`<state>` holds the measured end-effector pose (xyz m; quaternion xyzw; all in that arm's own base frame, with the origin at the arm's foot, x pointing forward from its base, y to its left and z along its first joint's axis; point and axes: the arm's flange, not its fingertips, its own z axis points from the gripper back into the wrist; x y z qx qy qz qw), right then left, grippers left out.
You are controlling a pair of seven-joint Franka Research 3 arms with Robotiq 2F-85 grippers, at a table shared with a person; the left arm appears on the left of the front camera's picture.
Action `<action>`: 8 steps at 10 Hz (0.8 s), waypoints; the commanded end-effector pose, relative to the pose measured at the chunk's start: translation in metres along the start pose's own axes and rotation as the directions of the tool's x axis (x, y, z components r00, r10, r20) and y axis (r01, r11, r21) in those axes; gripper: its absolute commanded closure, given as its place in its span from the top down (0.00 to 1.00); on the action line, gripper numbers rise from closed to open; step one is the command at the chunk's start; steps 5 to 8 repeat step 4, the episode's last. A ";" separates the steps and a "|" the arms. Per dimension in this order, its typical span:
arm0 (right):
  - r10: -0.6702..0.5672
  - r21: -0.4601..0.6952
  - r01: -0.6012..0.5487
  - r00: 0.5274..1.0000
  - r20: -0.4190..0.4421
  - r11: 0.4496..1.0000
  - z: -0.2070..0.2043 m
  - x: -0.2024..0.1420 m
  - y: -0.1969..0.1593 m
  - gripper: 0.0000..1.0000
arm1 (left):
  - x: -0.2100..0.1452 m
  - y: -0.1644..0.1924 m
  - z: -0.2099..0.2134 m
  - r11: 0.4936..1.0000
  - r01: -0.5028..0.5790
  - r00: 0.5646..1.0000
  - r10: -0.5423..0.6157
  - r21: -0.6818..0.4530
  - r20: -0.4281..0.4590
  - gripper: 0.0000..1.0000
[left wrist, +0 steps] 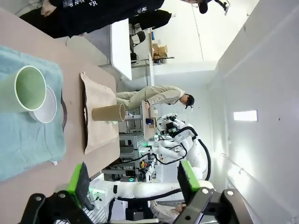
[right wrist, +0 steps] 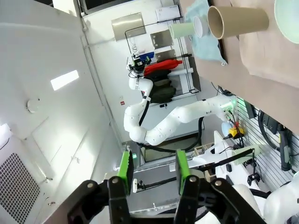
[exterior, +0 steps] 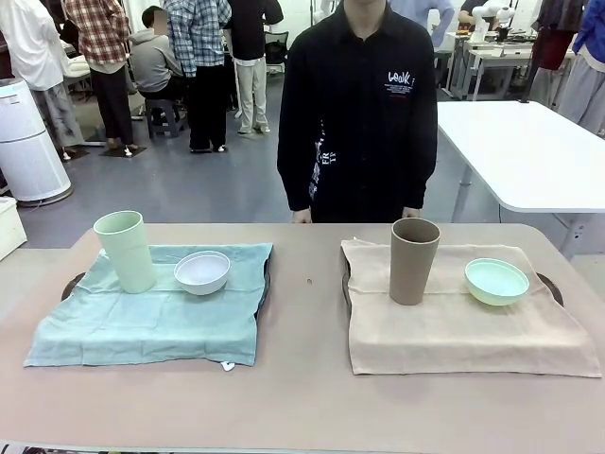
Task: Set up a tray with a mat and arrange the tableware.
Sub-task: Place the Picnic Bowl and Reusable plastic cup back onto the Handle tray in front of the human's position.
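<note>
Table: beige top [exterior: 302, 378] in front of me, in a busy room with people standing far back.
Pale green cup: I see the pale green cup [exterior: 126, 251] standing up straight on the back left part of the blue-green mat [exterior: 151, 322].
White bowl: the white bowl [exterior: 202, 271] sits just beside that cup, to its right, on the same mat.
Brown cup: the brown-taupe cup [exterior: 413, 260] stands up straight on the tan mat [exterior: 463, 331], near its back left.
Mint bowl: the mint green bowl [exterior: 496, 281] sits to the right of the brown cup, a little apart from it.
Trays: I can see dark edges of a tray [exterior: 73, 284] poke out under the blue-green mat, and of another tray [exterior: 552, 287] under the tan mat.
Mats: both lie flat but a bit wrinkled, well apart, with bare table between them.
Person: a person in a black shirt [exterior: 359, 113] stands at the far side, hands down at the table edge.
Left claw: my left gripper [left wrist: 133, 179] is held up off the table, fingers spread wide, holding nothing.
Right claw: my right gripper [right wrist: 153, 170] is up in the air too, fingers apart, holding nothing.
</note>
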<state>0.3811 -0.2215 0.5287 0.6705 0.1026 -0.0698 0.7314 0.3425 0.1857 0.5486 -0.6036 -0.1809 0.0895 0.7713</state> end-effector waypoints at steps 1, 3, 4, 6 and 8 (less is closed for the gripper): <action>0.018 -0.009 -0.018 1.000 0.000 1.000 0.004 -0.001 0.001 0.50 | -0.004 0.002 0.001 1.000 0.019 1.000 -0.019 -0.008 0.010 1.00; 0.018 -0.009 -0.018 1.000 0.000 1.000 0.004 -0.001 0.001 0.50 | -0.004 0.002 0.001 1.000 0.019 1.000 -0.019 -0.008 0.010 1.00; 0.018 -0.009 -0.018 1.000 0.000 1.000 0.004 -0.001 0.001 0.50 | -0.004 0.002 0.001 1.000 0.019 1.000 -0.019 -0.008 0.010 1.00; 0.018 -0.009 -0.018 1.000 0.000 1.000 0.004 -0.001 0.001 0.50 | -0.004 0.002 0.001 1.000 0.019 1.000 -0.019 -0.008 0.010 1.00; 0.018 -0.009 -0.018 1.000 0.000 1.000 0.004 -0.001 0.001 0.50 | -0.004 0.002 0.001 1.000 0.019 1.000 -0.019 -0.008 0.010 1.00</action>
